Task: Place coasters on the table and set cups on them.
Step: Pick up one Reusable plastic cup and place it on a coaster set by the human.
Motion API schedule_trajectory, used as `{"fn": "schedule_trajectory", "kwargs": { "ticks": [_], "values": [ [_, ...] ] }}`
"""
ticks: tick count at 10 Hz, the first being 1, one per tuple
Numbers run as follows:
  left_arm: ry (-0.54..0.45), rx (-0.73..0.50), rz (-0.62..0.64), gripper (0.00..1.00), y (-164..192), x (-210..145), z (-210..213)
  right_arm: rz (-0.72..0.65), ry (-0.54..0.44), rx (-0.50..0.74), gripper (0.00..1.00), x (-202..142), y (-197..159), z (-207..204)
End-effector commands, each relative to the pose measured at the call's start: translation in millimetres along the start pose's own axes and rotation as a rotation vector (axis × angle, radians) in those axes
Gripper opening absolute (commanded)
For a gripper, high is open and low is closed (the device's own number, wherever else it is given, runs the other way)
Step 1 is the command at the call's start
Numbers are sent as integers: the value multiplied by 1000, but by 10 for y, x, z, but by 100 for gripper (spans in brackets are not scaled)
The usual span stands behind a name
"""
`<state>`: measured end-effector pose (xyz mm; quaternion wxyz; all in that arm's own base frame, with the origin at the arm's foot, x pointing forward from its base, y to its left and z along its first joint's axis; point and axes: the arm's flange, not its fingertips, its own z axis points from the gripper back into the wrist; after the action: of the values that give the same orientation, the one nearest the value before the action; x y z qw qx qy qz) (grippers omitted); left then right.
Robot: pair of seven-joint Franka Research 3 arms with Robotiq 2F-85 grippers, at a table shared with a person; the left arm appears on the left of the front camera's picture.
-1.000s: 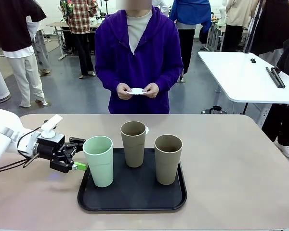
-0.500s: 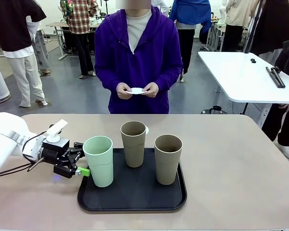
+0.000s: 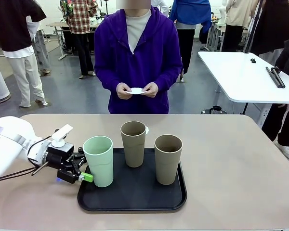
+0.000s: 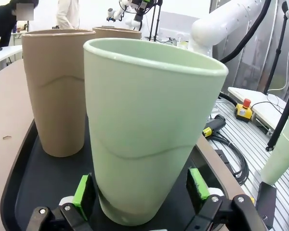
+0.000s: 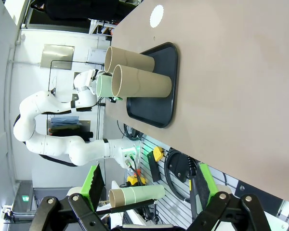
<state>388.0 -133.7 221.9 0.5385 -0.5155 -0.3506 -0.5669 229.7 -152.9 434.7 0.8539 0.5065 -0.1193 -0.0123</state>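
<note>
Jaws of the left gripper [image 4: 140,190] stand spread around the pale mint-green tapered tumbler [image 4: 149,120] on the black tray [image 3: 135,192]. The right gripper [image 5: 147,185] is spread apart, empty. One round white lacy paper coaster [image 5: 156,16] lies on the beige desk [image 3: 231,159].

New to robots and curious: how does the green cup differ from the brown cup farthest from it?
The mint green cup is pale green; the right taupe cup is brownish. The mint green cup stands between the open fingers of the left gripper; nothing flanks the right taupe cup. Both stand upright on the black tray.
</note>
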Motion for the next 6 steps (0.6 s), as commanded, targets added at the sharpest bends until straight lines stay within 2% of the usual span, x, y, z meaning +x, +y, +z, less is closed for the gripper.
{"fn": "schedule_trajectory", "kwargs": {
  "ticks": [1, 6],
  "values": [
    [1, 13, -34, 100, 71, 3, -138, 2, -2, 12, 100, 6, 3, 1],
    [-14, -21, -56, 100, 68, 39, -323, 2, -2, 12, 100, 6, 3, 1]
  ]
}}
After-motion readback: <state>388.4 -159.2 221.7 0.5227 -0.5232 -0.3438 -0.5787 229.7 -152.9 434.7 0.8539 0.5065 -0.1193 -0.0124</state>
